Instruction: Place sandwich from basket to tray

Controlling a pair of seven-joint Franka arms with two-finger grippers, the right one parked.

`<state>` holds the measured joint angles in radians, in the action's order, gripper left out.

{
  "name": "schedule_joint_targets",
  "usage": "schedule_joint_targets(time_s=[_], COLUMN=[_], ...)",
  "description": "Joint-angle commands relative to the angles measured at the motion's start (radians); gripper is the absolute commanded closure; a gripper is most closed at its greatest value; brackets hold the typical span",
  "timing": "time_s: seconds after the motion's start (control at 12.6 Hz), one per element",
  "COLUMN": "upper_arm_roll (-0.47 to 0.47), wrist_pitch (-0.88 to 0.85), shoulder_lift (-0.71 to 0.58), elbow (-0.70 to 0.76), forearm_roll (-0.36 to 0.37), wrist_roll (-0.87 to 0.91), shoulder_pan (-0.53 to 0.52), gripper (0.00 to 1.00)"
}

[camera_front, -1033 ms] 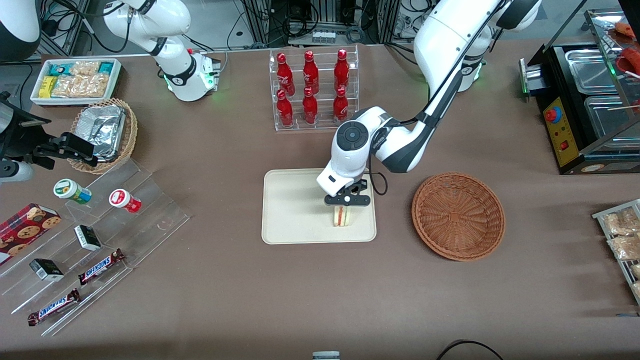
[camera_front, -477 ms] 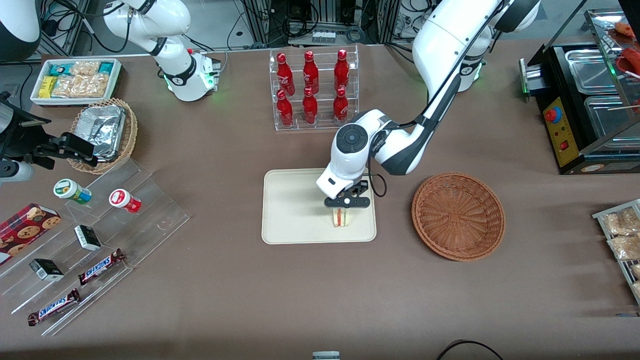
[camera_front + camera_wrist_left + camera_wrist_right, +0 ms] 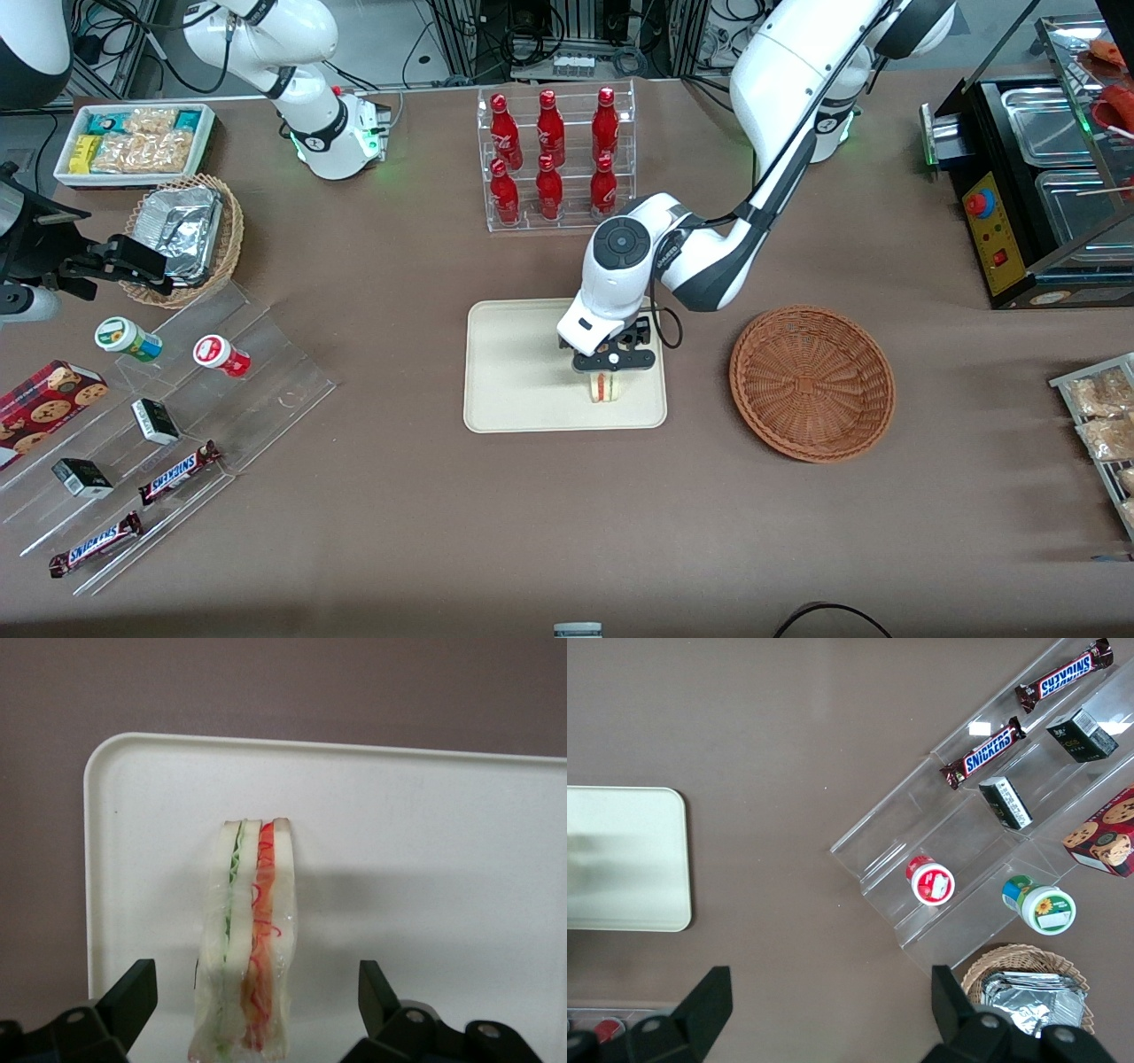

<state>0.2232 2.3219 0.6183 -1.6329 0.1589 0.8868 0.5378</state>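
- My gripper (image 3: 611, 365) hangs just above the sandwich (image 3: 605, 387), over the tray (image 3: 518, 390).
- My fingers (image 3: 133, 992) are spread wide, one on each side of the sandwich, neither one touching it.
- The sandwich (image 3: 248, 939) stands on edge on the tray (image 3: 425, 842), near a rounded corner, its filling edge up: green layer beside red layer between pale bread.
- From the front, the sandwich sits about midway between the tray's near and far edges, close to the edge that faces the basket (image 3: 811, 383).
- The basket lies on the table (image 3: 567, 532) beside the tray, toward my arm's end, apart from it.
- A rack of red bottles (image 3: 555, 159) stands farther from the camera than the tray.
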Motion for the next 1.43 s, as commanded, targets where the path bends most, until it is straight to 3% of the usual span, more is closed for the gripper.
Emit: schedule_joint_targets(time_s=[0.0,0.48,0.87,1.27,1.35], upper_arm_roll=[-0.018,-0.021,-0.015,-0.013,-0.018], wrist_pitch=[-0.013,-0.05,-0.061,-0.183,-0.222], shoulder_lift=[0.005,-0.031,-0.031,-0.051,-0.049], elbow=[0.03,0.035,0.031,0.079,0.112], forearm_roll=[0.011,0.005,0.004,-0.036,-0.071], wrist_roll=[0.035,0.029,0.017,-0.055,-0.09], shoulder_pan=[0.01,-0.071,-0.223,-0.347,-0.364], gripper=[0.0,0.0,0.0,0.0,0.0])
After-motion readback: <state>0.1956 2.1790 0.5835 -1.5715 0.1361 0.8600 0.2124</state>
